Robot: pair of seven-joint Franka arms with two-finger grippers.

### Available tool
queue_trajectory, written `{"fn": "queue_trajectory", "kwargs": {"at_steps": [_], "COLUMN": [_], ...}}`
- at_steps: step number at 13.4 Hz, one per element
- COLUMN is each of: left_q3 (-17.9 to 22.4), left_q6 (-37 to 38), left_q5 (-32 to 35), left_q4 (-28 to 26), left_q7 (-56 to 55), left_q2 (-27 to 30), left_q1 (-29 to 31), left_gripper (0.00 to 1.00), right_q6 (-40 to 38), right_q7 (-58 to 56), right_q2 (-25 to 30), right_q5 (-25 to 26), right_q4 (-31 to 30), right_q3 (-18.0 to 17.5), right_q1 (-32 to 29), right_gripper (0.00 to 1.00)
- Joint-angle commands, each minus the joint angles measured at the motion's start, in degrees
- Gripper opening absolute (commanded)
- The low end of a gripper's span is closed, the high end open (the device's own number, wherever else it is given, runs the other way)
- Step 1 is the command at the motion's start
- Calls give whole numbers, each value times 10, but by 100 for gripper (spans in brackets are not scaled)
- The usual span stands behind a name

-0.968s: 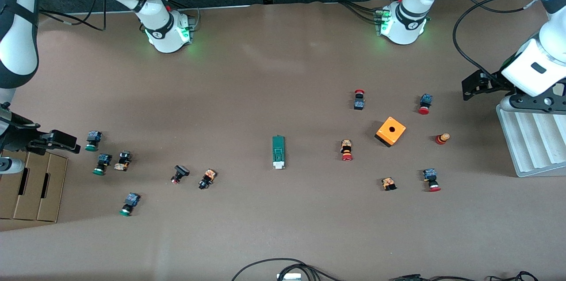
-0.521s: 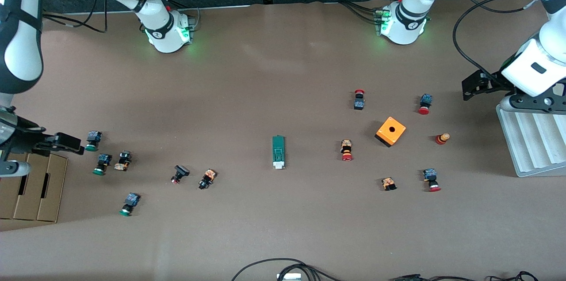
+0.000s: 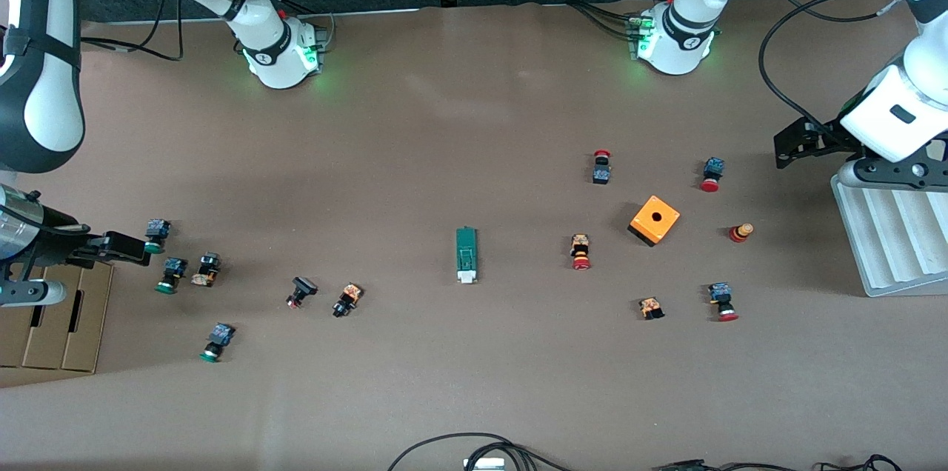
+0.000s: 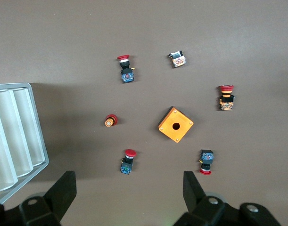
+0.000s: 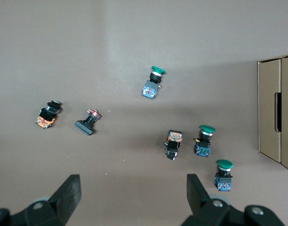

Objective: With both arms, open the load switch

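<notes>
While the load switch (image 3: 466, 255) lay mid-surface, well apart from either, the right tool (image 3: 122, 249) and left tool (image 3: 796, 141) hung wide and empty over opposite ends.

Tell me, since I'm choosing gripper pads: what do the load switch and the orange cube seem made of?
The load switch looks like moulded plastic: a matte dark-green body with a white end piece, no metallic glint. The orange cube also looks like plastic, its top smooth and evenly coloured around a round hole, with a dark base. Neither can be confirmed by look alone.
</notes>
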State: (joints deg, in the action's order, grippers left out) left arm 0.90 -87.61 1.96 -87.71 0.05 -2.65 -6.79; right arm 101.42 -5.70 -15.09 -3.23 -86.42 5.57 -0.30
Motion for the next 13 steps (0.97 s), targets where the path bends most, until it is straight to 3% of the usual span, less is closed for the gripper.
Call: {"fn": "queue_trajectory", "kwargs": {"at_steps": [1, 13], "left_q3": [-2, -8], "left_q6": [2, -10], "left_q5": [-3, -7], "left_q4": [6, 27], "left_q7": [-2, 22], "left_q2": [-2, -50], "left_q1": [5, -5], "left_gripper": [100, 100], "right_q6": [2, 4], "right_q7": [8, 6], "right_q2": [-2, -3], "right_q5": [9, 9], "right_q4": [8, 8], "right_q3": [0, 0], "right_q1": [1, 1], "right_gripper": [100, 100]}}
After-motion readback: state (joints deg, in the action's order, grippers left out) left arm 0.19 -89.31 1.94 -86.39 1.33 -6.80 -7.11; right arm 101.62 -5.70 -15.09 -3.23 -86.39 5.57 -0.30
